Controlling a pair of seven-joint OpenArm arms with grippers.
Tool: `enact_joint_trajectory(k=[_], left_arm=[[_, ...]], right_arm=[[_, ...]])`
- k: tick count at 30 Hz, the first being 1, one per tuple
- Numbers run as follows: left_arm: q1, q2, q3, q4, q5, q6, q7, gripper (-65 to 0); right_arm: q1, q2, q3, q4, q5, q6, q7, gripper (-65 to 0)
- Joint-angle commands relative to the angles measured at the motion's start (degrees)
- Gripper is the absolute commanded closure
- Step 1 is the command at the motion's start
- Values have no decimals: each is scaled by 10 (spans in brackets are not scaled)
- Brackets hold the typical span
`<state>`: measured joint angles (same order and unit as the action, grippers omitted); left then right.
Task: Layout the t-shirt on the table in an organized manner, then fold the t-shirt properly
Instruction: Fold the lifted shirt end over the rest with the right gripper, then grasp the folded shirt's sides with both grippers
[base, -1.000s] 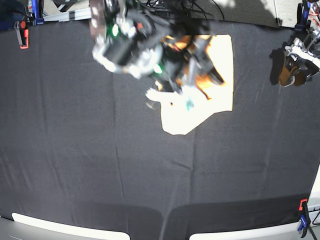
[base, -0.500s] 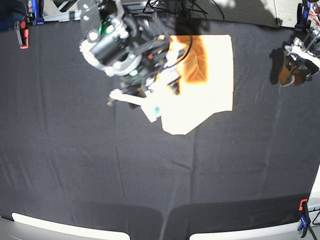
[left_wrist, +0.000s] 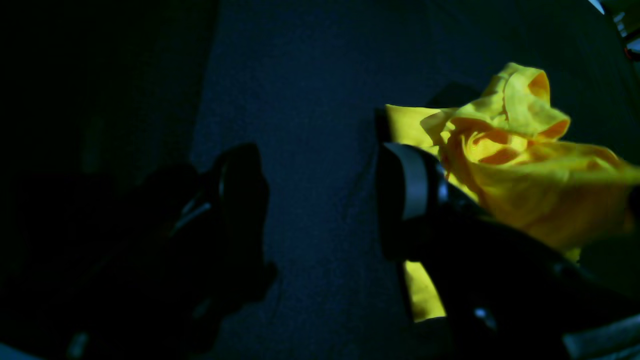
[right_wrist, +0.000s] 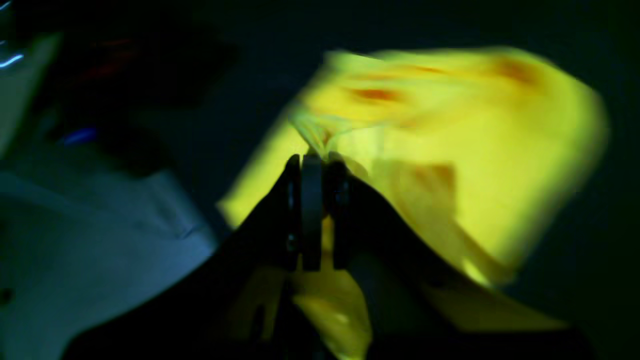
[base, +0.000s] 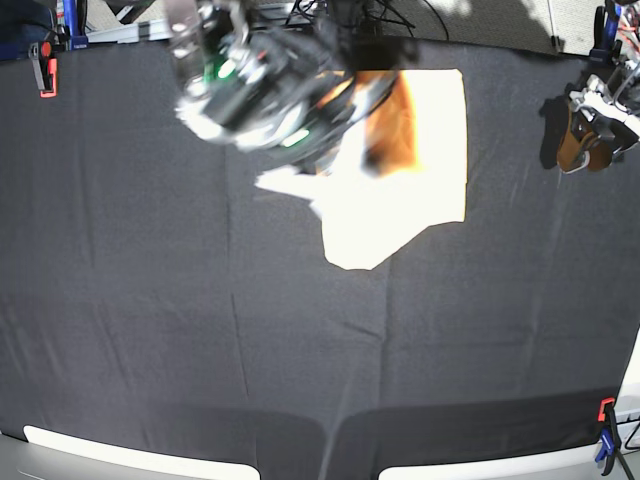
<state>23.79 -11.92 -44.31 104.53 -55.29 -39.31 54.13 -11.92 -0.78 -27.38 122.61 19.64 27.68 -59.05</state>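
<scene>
The pale orange-yellow t-shirt (base: 405, 195) lies bunched at the back of the black table (base: 150, 330), and looks almost white in the bright light. My right gripper (base: 345, 140) is over its left part. In the right wrist view the right gripper (right_wrist: 312, 162) is shut on a pinched fold of the t-shirt (right_wrist: 450, 150), which is blurred by motion. My left gripper (base: 585, 140) is at the table's right edge, far from the shirt. In the left wrist view the left gripper (left_wrist: 320, 200) is open and empty above the cloth, with the crumpled t-shirt (left_wrist: 525, 165) beyond its right finger.
Red-and-black clamps sit at the back left corner (base: 45, 65) and the front right corner (base: 605, 420). Cables and frame parts run along the far edge (base: 330, 15). White panels show below the front edge (base: 130, 455).
My right arm swung left and then back toward the far edge, and its gripper has just shut on the shirt. The left arm has not moved.
</scene>
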Motion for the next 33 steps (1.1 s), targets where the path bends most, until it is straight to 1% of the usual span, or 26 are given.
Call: enact_joint_trajectory(k=[1, 4, 7, 9, 10, 12, 13, 14, 15, 21, 23, 24, 25, 26, 27, 28, 30, 31, 33], left_arm=[[0, -7, -3, 11, -14, -7, -14, -340], [0, -7, -3, 11, -14, -7, -14, -340], [0, -7, -3, 11, -14, -7, -14, -340], [0, -7, -3, 11, -14, -7, -14, -340], [0, -7, -3, 11, -14, -7, -14, -340], [0, -7, -3, 11, -14, -7, -14, -340], [0, -7, -3, 11, -14, -7, -14, -340], [0, -7, -3, 11, -14, -7, -14, -340], [0, -7, -3, 11, -14, -7, -14, -340], [0, -7, -3, 11, -14, -7, -14, -340], [1, -6, -3, 11, -30, -7, -9, -339], [0, -6, -3, 11, -49, -7, 6, -339], [0, -6, -3, 11, -75, -7, 28, -326], [0, -6, -3, 11, -102, -7, 53, -296], [0, -6, -2, 11, -125, -7, 78, -250], [0, -3, -2, 11, -143, -7, 103, -190], [0, 5, -2, 11, -176, -7, 150, -40], [0, 11, -2, 11, -195, -7, 174, 0], [2, 26, 1, 11, -231, -7, 219, 0]], right_arm=[[5, -5, -23, 10, 19, 11, 31, 0], [5, -5, -87, 1, 14, 11, 79, 0], [5, -5, -126, -15, 14, 11, 99, 0], [5, -5, -138, -21, 17, 11, 103, 0], [5, -5, -140, -22, 21, 11, 103, -28], [5, -5, -138, -22, 35, 12, 105, -139], [5, -5, -138, -22, 36, 13, 110, -182], [5, -5, -138, -22, 35, 14, 116, -213], [5, -5, -138, -22, 36, 15, 121, -230], [9, -5, -138, -22, 30, 19, 126, -236], [18, -5, -138, -21, 1, 19, 126, -236], [25, -5, -137, -21, -22, 17, 126, -236], [31, -5, -132, -21, -45, 10, 126, -236], [37, -5, -124, -21, -65, -6, 126, -235], [43, -5, -112, -21, -85, -24, 126, -233], [48, -5, -97, -21, -104, -37, 125, -209], [59, -5, -57, -22, -120, -46, 125, -132], [64, -5, -32, -22, -119, -46, 125, -83], [74, -4, 15, -23, -120, -46, 126, 0]])
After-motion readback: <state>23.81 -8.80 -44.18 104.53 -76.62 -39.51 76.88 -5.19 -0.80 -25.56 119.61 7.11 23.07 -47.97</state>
